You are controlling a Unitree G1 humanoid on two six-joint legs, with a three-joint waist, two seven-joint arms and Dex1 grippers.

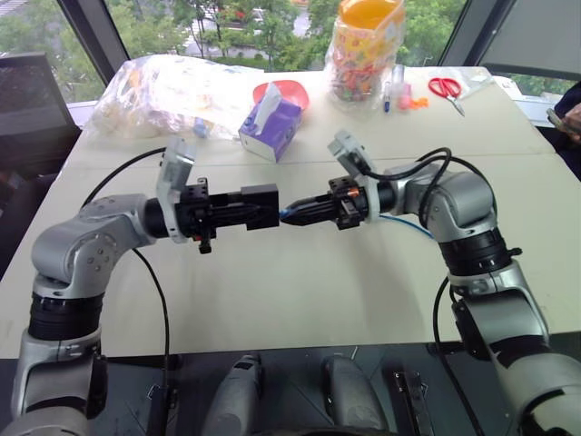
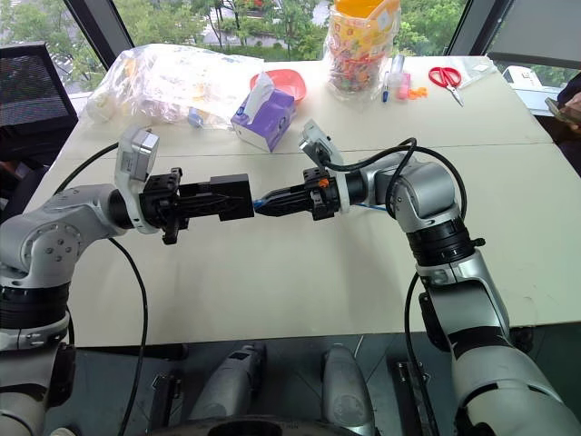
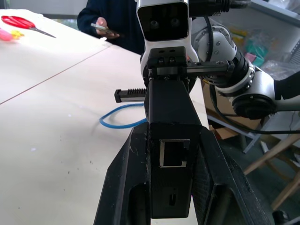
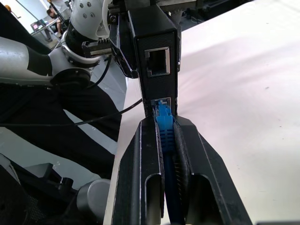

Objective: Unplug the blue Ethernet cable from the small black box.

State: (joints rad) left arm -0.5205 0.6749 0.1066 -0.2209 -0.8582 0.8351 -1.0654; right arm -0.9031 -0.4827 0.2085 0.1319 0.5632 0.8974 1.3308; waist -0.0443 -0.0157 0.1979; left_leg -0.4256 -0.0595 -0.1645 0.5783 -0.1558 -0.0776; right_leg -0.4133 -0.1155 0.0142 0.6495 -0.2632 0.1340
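Fingers: left fingers point(image 3: 124, 187) clamp the small black box point(image 3: 169, 140); right fingers point(image 4: 143, 178) pinch the blue Ethernet cable point(image 4: 164, 126) plug, seated in the box, above the worktop point(image 1: 300, 291).

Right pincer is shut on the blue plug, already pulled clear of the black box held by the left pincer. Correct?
Not clear: the right wrist view shows the plug seated in the box's lower socket. The right pincer is shut on it; the left pincer holds the box.
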